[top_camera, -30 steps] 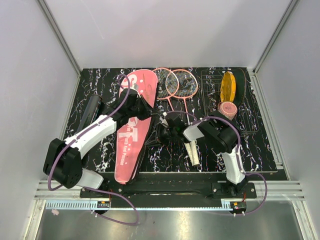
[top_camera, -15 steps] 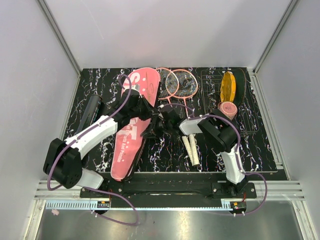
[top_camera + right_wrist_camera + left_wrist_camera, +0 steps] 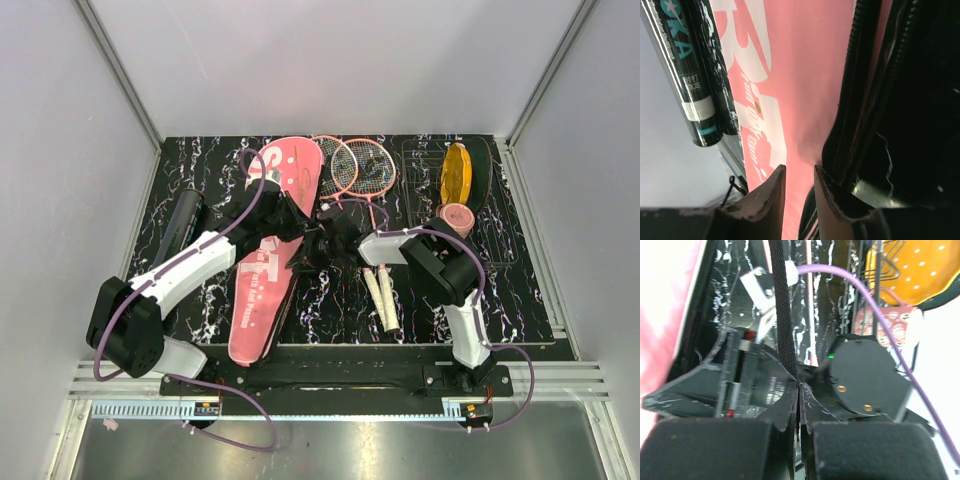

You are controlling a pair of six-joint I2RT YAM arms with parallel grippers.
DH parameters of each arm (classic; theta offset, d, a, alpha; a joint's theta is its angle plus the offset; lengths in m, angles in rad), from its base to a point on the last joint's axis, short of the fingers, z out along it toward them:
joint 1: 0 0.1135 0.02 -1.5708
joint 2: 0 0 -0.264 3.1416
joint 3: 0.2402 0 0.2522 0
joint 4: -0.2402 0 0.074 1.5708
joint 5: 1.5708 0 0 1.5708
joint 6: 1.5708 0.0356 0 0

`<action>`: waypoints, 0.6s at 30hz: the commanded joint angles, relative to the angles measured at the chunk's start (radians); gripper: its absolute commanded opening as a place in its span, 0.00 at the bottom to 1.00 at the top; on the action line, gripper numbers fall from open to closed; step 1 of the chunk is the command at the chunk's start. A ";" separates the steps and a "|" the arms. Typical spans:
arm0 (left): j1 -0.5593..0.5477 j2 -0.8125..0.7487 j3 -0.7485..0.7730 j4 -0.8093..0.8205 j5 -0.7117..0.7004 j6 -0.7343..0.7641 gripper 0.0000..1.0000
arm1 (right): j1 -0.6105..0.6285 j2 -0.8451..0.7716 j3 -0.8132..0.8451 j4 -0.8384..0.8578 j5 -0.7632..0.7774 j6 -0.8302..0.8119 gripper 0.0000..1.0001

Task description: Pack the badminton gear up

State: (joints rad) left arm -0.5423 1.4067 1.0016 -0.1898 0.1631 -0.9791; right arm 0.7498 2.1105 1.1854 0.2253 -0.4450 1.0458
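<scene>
Left gripper (image 3: 799, 390): my fingers are pressed together and pinch a black woven strap (image 3: 783, 315) at their tips. The strap runs up from the pinch and out of the top of the wrist view.

Right gripper (image 3: 796, 175): my fingers stand a narrow gap apart with nothing between them, and pink fabric shows through the gap. They sit just beside the black zipped edge (image 3: 862, 100) of the cover. I cannot tell whether they touch it.

Pink cover (image 3: 262, 262): it lies lengthwise, left of centre on the table (image 3: 510, 300), wide end far and narrow end near. Both grippers meet at its right edge.

Black tube (image 3: 181, 224): it lies left of the cover, near the left edge of the table.

Two rackets (image 3: 365, 168): the heads overlap at the far edge, just right of the cover's wide end. The white handles (image 3: 382, 297) lie side by side near my right arm.

Yellow oval disc (image 3: 458, 175) and pinkish cup (image 3: 457, 218): both are at the far right, well apart from the cover.
</scene>
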 commanded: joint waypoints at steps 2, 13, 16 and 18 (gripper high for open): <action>0.028 -0.018 0.084 -0.121 -0.068 0.184 0.05 | -0.023 -0.079 -0.079 -0.152 0.134 -0.181 0.37; 0.119 0.178 0.094 -0.304 -0.223 0.442 0.15 | -0.046 -0.145 -0.095 -0.173 0.052 -0.352 0.41; 0.119 0.271 0.095 -0.274 -0.228 0.439 0.10 | -0.078 -0.236 -0.112 -0.207 0.037 -0.382 0.50; 0.117 0.317 0.089 -0.247 -0.224 0.419 0.04 | -0.102 -0.273 -0.119 -0.216 0.038 -0.395 0.54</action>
State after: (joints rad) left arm -0.4210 1.6566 1.0657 -0.4587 -0.0093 -0.5858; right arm 0.7063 1.9560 1.0920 0.1013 -0.4297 0.7399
